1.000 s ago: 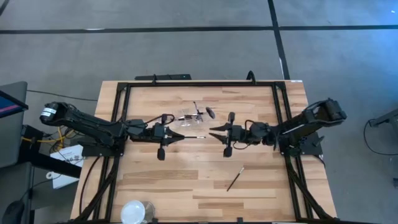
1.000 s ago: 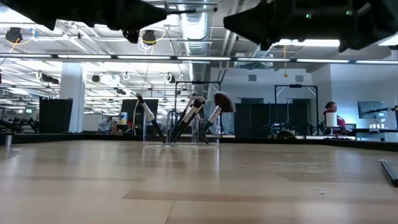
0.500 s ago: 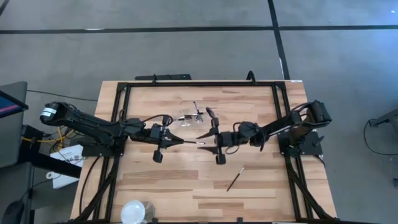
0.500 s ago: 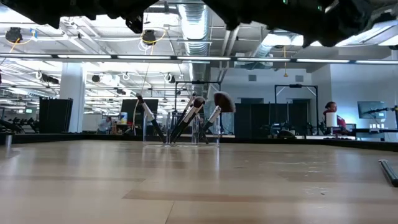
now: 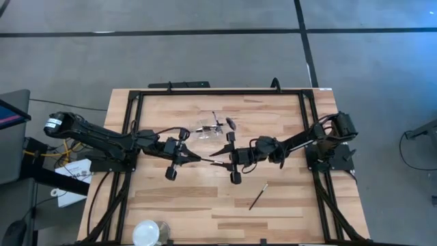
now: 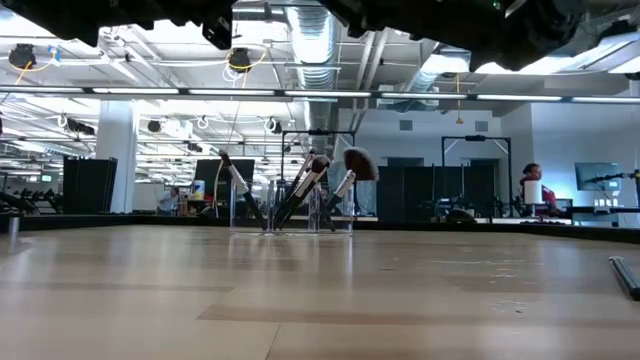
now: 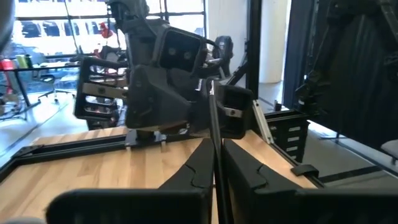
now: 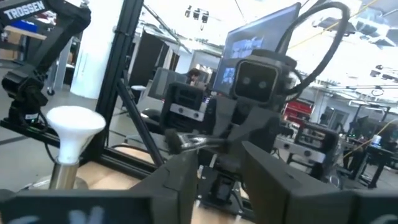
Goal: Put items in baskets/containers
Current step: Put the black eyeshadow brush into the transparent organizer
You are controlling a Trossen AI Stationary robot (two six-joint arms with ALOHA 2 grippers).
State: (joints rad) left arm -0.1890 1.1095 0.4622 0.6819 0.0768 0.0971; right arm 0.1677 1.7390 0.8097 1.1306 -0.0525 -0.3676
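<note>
Fingers of both grippers meet mid-frame, passing one brush (image 7: 213, 134).
Left gripper (image 5: 199, 160) pinches it; right gripper (image 5: 215, 162), spread, likely must close next.

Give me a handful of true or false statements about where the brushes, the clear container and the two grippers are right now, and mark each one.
1. The left gripper is shut on a makeup brush. True.
2. The clear container is empty. False: several brushes stand in it, leaning.
3. A loose brush lies on the table on the right arm's side. True.
4. The right gripper is parked at the table's edge. False: it is mid-table, tip to tip with the left gripper.
5. The container lies on its side. False: it stands upright.
</note>
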